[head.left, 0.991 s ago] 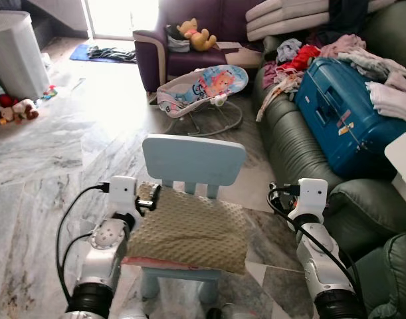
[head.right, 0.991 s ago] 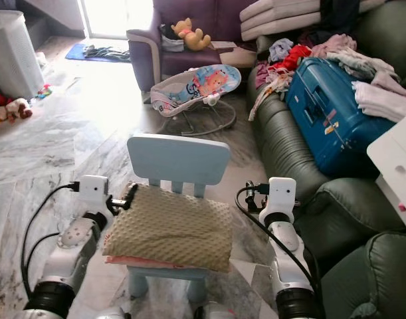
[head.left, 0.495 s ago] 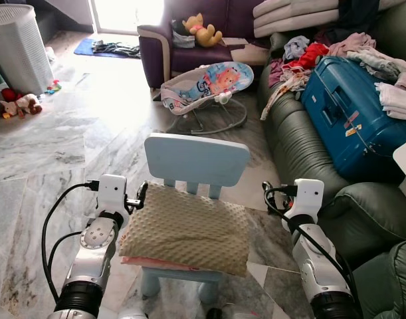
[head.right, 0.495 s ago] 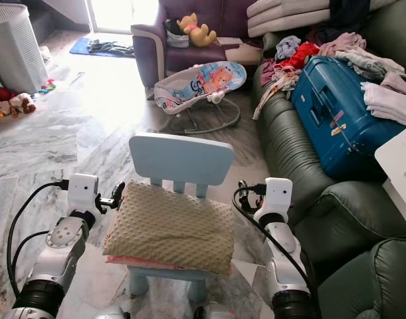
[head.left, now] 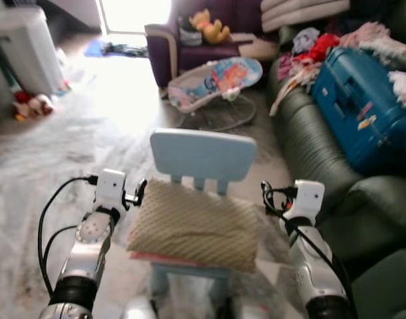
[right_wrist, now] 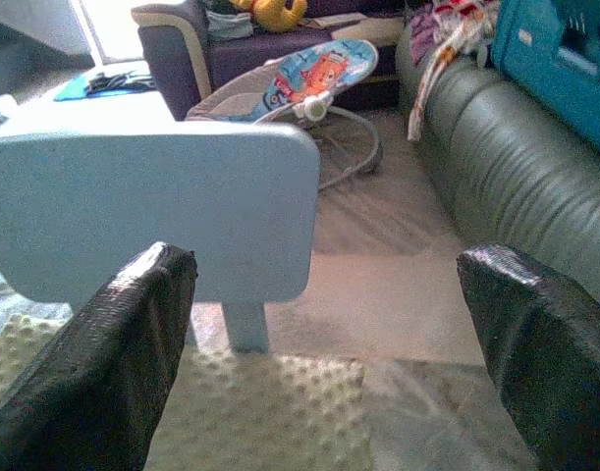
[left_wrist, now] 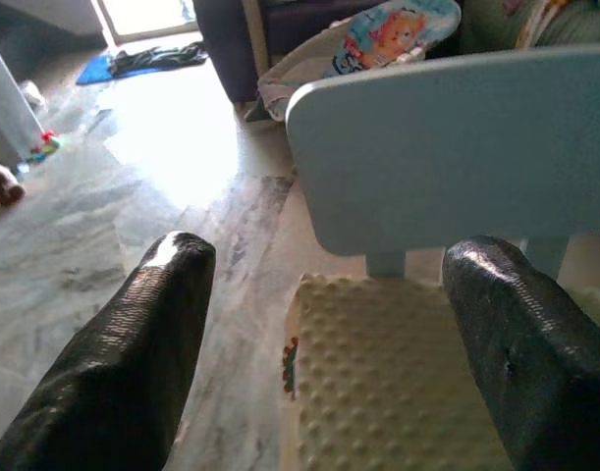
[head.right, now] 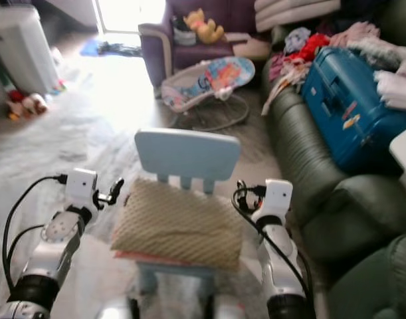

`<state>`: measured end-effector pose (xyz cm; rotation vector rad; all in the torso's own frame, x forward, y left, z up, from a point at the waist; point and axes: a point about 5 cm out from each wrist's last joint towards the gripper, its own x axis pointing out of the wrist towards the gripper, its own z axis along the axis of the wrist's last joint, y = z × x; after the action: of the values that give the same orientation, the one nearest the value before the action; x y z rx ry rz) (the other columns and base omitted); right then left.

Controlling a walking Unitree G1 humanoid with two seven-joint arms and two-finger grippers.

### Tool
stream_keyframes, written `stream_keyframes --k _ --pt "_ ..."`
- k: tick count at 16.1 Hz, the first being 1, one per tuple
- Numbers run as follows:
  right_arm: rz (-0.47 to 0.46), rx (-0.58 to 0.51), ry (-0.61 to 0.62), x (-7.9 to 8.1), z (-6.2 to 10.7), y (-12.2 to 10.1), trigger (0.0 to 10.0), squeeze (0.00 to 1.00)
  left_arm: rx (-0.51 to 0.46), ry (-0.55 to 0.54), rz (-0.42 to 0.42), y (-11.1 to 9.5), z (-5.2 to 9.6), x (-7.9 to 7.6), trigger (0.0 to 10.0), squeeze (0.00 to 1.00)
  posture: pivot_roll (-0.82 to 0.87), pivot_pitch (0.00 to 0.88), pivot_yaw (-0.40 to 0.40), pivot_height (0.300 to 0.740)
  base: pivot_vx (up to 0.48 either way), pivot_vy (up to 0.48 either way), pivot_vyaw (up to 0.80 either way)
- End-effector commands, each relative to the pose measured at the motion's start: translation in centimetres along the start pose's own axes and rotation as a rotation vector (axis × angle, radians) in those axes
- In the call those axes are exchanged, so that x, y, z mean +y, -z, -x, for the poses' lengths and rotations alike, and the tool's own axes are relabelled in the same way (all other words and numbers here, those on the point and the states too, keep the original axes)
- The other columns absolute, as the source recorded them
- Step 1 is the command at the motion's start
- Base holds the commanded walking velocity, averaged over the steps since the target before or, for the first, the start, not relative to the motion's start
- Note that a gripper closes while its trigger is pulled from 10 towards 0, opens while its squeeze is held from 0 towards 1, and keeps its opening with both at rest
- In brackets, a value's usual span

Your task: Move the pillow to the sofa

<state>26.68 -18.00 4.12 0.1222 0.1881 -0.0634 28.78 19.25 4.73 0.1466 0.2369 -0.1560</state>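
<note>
While motion blur is softening both head views, we are seeing the beige dimpled pillow [head.left: 193, 224] lying on the pale blue child's chair [head.left: 203, 154], hiding its seat. We are holding the left gripper [left_wrist: 329, 324] and right gripper [right_wrist: 324, 334] spread wide, flanking the pillow's corners. The green sofa [head.left: 309, 143] is standing just beside.

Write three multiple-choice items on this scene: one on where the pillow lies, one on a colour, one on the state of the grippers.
1. The pillow lies:
A on the small chair
B on the sofa
C on the floor

2. The suitcase on the sofa is:
A red
B blue
C black

3. The left gripper and right gripper are:
A both shut on the pillow
B one open, one shut
C both open

Key: 1 A, it rests on the chair's seat; 2 B, its shell is blue; 3 C, each wrist view shows the fingers wide apart.
</note>
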Motion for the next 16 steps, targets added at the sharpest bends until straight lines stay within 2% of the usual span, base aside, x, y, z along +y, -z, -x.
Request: stream_keyframes --k 1,5,9,13,16 --pt "-0.018 -0.028 0.026 -0.3 0.1 -0.5 10.0 0.00 0.019 0.026 -0.020 0.0 -0.2 0.1 10.0 0.00 -0.04 0.000 0.039 0.655 0.000 0.000 0.00" --pt "-0.053 -0.049 0.080 -0.6 0.7 -0.7 10.0 0.00 0.015 0.070 -0.056 -0.8 -0.6 0.5 10.0 0.00 -0.05 0.000 0.069 0.655 0.000 0.000 0.00" --pt "-0.034 -0.031 0.059 -0.7 1.1 -0.9 10.0 0.00 0.016 0.051 -0.045 -0.8 -0.6 0.8 10.0 0.00 -0.04 0.000 0.019 0.655 0.000 0.000 0.00" --pt "0.009 -0.019 0.030 -1.5 0.2 -1.7 10.0 0.00 0.024 -0.010 -0.028 -0.3 -0.1 1.6 10.0 0.00 -0.02 0.000 -0.024 0.655 0.000 0.000 0.00" --pt "0.009 -0.018 -0.026 -0.9 0.2 -1.8 10.0 0.00 0.024 -0.016 -0.024 0.0 0.2 1.9 10.0 0.00 -0.01 0.000 -0.033 0.645 0.000 0.000 0.00"
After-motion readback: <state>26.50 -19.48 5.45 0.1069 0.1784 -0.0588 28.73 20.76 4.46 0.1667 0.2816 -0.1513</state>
